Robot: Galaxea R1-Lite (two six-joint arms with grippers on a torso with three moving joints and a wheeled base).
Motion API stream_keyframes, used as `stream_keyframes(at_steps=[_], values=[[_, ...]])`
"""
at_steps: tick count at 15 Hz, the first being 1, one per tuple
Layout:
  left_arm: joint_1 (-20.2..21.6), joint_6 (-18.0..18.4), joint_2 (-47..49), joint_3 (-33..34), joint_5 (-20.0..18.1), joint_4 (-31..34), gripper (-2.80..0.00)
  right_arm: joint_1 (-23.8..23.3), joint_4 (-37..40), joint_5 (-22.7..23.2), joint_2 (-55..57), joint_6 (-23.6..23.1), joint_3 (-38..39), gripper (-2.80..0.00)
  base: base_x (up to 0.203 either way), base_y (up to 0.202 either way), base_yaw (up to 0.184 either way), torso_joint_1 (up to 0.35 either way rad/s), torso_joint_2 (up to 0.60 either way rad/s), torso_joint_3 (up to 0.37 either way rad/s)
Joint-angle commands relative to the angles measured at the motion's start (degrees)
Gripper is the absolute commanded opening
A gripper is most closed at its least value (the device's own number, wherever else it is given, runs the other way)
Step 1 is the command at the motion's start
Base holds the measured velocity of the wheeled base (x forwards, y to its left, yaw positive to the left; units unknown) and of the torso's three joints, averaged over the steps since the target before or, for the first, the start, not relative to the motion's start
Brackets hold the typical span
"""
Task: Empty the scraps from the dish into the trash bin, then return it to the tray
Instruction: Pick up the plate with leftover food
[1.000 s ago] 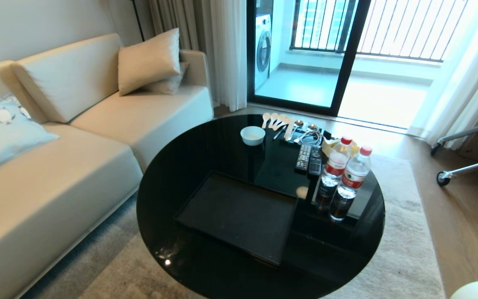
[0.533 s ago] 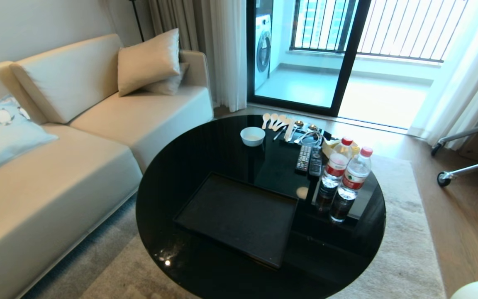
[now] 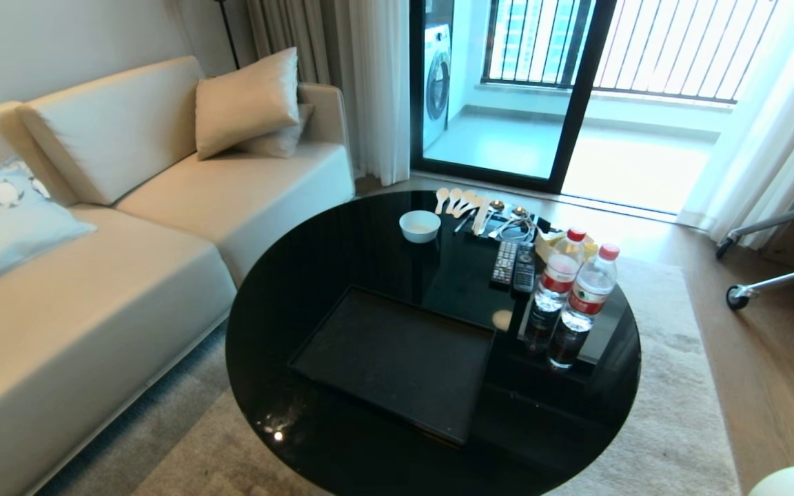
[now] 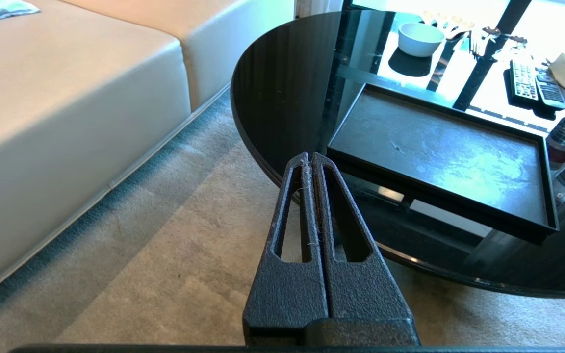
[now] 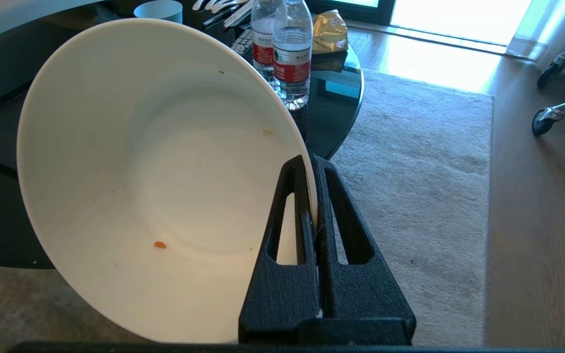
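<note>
My right gripper [image 5: 310,159] is shut on the rim of the dish [image 5: 155,162], a deep glossy white bowl held tipped on its side over the carpet by the table's near right edge. Of the scraps only a tiny orange crumb [image 5: 160,244] and a few specks cling inside it. The black tray [image 3: 397,358] lies bare on the round black table [image 3: 314,255], nearer the front; the left wrist view also shows the tray [image 4: 439,147]. My left gripper [image 4: 310,156] is shut on nothing, low over the carpet by the table's near left edge. The trash bin is out of view.
On the far half of the table stand a small white bowl [image 3: 420,224], spoons and cutlery [image 3: 480,207], two remotes [image 3: 514,265] and two water bottles [image 3: 576,289]. A beige sofa [image 3: 94,275] runs along the left. A wheeled stand [image 3: 738,295] stands on the floor at right.
</note>
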Motion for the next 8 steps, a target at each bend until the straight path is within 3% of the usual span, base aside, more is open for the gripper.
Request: stream_keyframes(at_steps=[1, 8], values=[[0.0, -0.07, -0.02, 0.0, 0.02, -0.04, -2.8, 0.06, -0.08, 0.02, 0.07, -0.81, 0.09, -2.8, 0.0, 0.0, 0.0, 0.0, 0.0, 0.0], [0.0, -0.07, -0.02, 0.0, 0.02, -0.04, -2.8, 0.06, 1.3, 6.86, 1.01, -4.45, -8.08, -2.8, 0.0, 0.0, 0.0, 0.0, 0.0, 0.0]])
